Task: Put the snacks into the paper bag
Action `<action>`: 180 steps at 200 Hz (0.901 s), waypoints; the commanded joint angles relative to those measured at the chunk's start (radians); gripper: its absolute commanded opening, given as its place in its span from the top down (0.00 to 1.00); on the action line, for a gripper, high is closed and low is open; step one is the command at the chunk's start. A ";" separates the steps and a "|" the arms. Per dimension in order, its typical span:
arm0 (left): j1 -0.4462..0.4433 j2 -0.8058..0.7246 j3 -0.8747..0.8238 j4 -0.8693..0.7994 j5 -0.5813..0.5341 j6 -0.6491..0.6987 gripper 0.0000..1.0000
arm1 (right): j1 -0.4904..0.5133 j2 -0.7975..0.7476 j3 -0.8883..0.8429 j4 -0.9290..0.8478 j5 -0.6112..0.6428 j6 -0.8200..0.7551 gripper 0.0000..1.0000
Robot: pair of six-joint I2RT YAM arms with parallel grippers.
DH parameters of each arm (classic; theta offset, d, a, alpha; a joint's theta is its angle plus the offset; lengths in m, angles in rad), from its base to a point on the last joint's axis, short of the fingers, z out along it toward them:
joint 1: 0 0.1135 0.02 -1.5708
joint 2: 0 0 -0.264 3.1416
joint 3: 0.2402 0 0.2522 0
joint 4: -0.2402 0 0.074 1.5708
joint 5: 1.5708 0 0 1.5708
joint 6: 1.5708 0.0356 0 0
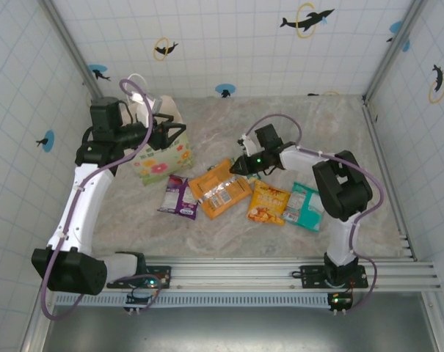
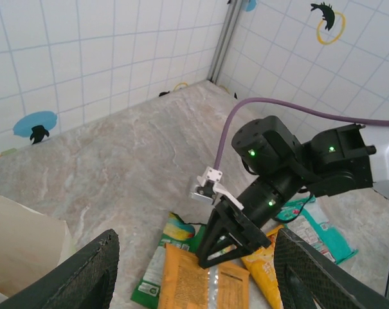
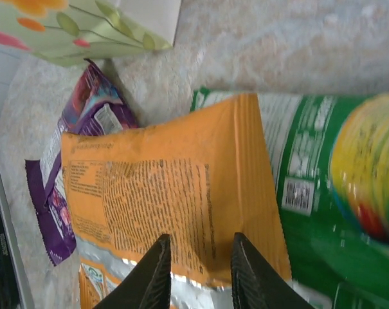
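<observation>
State | left pincer [image 2: 195, 257] spread wide beside paper bag [image 1: 163, 158]; right pincer [image 3: 200, 241] narrowly parted (tips over orange packet [image 3: 162, 187])

The paper bag [image 1: 161, 160] stands far left, the left gripper [image 1: 175, 133] at its mouth. The right gripper [image 1: 235, 168] hangs over the orange packet's [image 1: 219, 191] far edge.

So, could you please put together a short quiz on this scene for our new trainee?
1. True or false: in the top view, the purple packet lies right of the teal-white packet.
2. Which packet is the right gripper poised over? A purple, B orange, C teal-white.
3. Fill in: the left gripper has its fingers ____.
Key: 1 false; 2 B, the orange packet; 3 open.
</observation>
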 commanded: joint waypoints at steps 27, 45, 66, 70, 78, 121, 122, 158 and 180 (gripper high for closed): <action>-0.010 -0.030 -0.027 0.017 0.023 0.005 0.35 | 0.036 -0.143 -0.140 -0.072 0.064 0.011 0.64; -0.011 -0.033 -0.029 0.018 0.024 0.006 0.35 | 0.044 -0.190 -0.180 -0.076 0.088 0.030 0.60; -0.013 -0.035 -0.030 0.018 0.027 0.004 0.35 | 0.044 -0.251 -0.230 -0.076 0.116 0.055 0.51; -0.015 -0.035 -0.030 0.018 0.028 0.004 0.35 | 0.043 -0.263 -0.241 -0.074 0.121 0.059 0.50; -0.014 -0.036 -0.031 0.017 0.029 0.004 0.35 | 0.042 -0.284 -0.261 -0.073 0.131 0.068 0.47; -0.018 -0.041 -0.038 0.025 0.035 -0.002 0.35 | 0.031 -0.344 -0.364 -0.046 0.149 0.100 0.41; -0.018 -0.041 -0.038 0.025 0.035 -0.003 0.35 | 0.031 -0.344 -0.364 -0.045 0.149 0.099 0.41; -0.021 -0.043 -0.042 0.029 0.035 -0.010 0.35 | 0.044 -0.299 -0.358 -0.012 0.119 0.096 0.40; -0.021 -0.043 -0.039 0.031 0.035 -0.008 0.35 | 0.056 -0.260 -0.339 0.004 0.117 0.087 0.40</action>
